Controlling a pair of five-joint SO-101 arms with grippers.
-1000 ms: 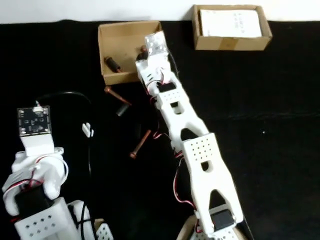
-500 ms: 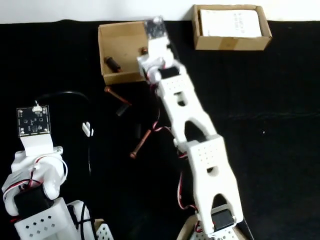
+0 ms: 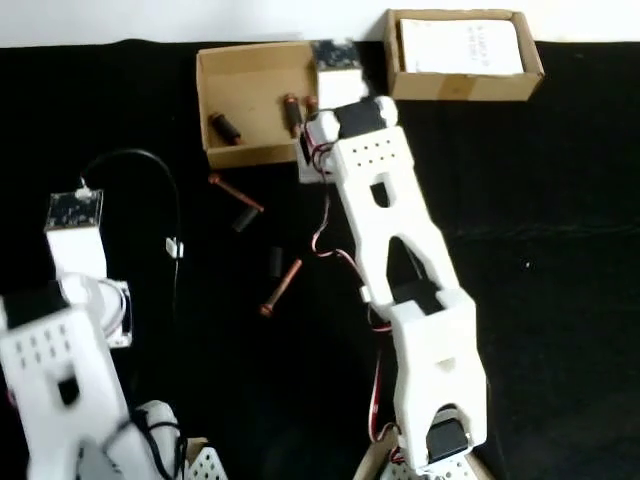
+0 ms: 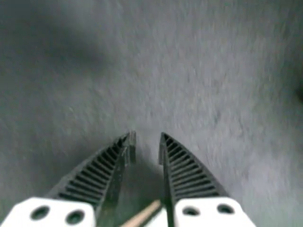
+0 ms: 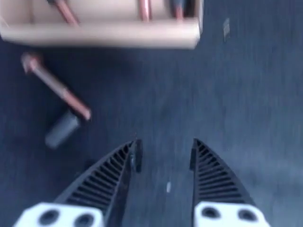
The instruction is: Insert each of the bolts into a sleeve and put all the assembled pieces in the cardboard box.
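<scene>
Bolt in sleeve [image 3: 292, 113] newly inside cardboard box [image 3: 250, 85]; right gripper [image 5: 164, 150] open, withdrawn; left gripper [image 4: 147, 143] slightly open.

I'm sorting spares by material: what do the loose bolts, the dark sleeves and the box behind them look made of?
Bolts: probably metal with a coppery finish, going by the reddish-brown colour. Sleeves: matte dark grey, perhaps rubber or plastic; the look leaves it open. Box: plain brown cardboard, matte and uncoated.
</scene>
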